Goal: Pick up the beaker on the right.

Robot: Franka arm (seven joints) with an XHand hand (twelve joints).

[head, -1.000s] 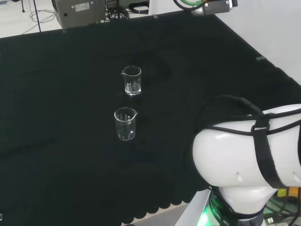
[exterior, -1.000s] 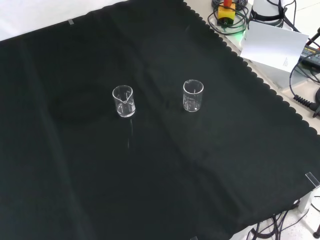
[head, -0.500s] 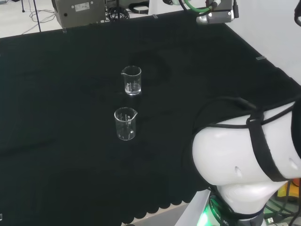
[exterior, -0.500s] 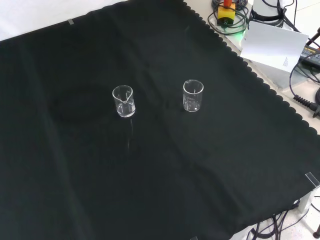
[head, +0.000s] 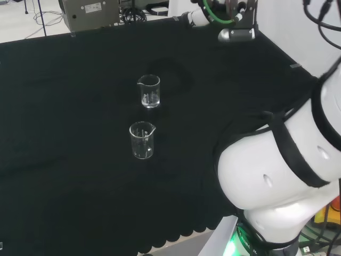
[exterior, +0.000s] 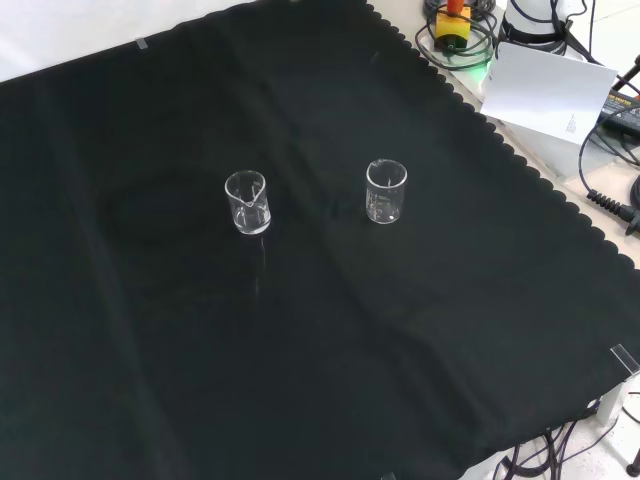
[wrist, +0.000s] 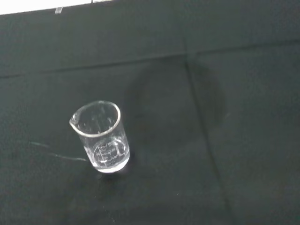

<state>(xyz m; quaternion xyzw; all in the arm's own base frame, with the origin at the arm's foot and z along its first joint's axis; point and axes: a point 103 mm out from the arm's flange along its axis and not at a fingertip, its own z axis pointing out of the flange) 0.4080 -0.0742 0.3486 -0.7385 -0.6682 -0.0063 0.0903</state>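
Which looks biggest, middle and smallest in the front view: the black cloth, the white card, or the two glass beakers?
1. The black cloth, by far the largest.
2. The white card at the upper right.
3. The two clear glass beakers, left and right: they look alike in size, so I won't rank them.

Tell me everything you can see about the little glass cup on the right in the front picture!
The beaker is a small cup of clear glass with a round rim, a tiny pouring spout and faint white markings on its side. It looks empty. It stands upright on the black cloth, apart from the other beaker to its left in the front view. Nothing else touches it.
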